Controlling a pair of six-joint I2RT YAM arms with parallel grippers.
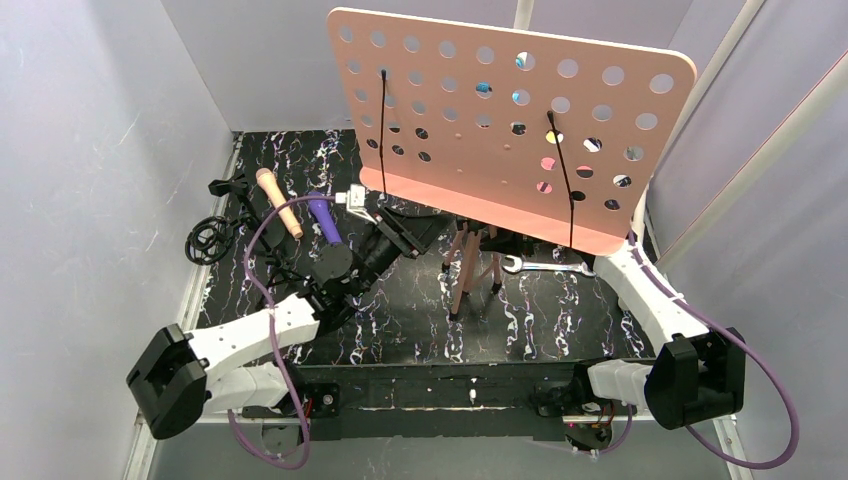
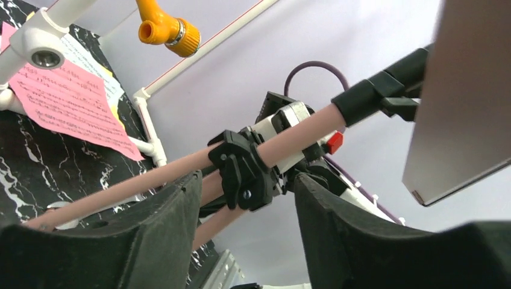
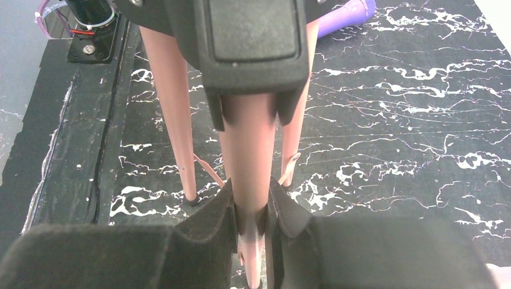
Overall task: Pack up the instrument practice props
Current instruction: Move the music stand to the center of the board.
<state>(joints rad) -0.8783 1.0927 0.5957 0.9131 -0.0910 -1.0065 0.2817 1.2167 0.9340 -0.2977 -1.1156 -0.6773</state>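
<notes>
Top external, pink perforated music rest (image 1: 470, 205), R pincer (image 3: 252, 208) clamps pole (image 3: 250, 150), L pincer (image 2: 248, 186) open

Microphones (image 1: 281, 204) left of music rest (image 1: 510, 130); wrench (image 1: 545, 266) right of its legs (image 1: 466, 268).

Silver wrench (image 1: 550, 267) on marbled table (image 1: 560, 325)

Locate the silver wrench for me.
In the top view, the silver wrench lies flat on the black table, right of centre, just right of the tripod legs and under the salmon-pink music rest's lower edge.
</notes>
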